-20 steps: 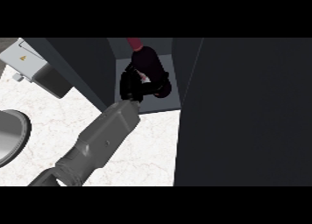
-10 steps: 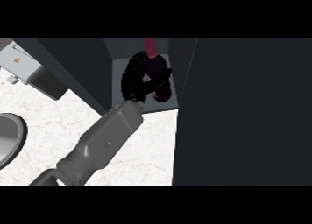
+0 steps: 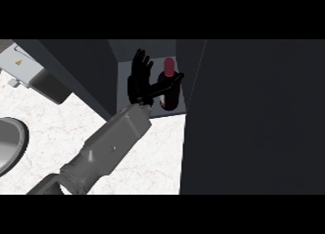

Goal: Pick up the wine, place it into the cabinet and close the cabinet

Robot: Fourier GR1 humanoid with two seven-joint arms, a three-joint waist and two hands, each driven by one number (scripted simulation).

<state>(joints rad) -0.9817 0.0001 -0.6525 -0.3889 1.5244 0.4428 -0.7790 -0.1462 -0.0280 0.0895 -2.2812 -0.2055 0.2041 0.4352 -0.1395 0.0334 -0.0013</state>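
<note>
1. Cabinet (image 3: 122,64): open, with a dark grey inner wall. Its dark door (image 3: 259,114) fills the view's right.
2. Worktop (image 3: 57,114): white marble. A grey round vessel (image 3: 3,146) is at the left edge.
3. Wine (image 3: 169,97): stands upright inside the cabinet, red top up.
4. Left robot hand (image 3: 139,87): just left of the wine, fingers straight and apart, thumb reaching across the bottle's shoulder.
5. Versus 0.5 s ago: the fingers were curled round the bottle and are now spread off it.
</note>
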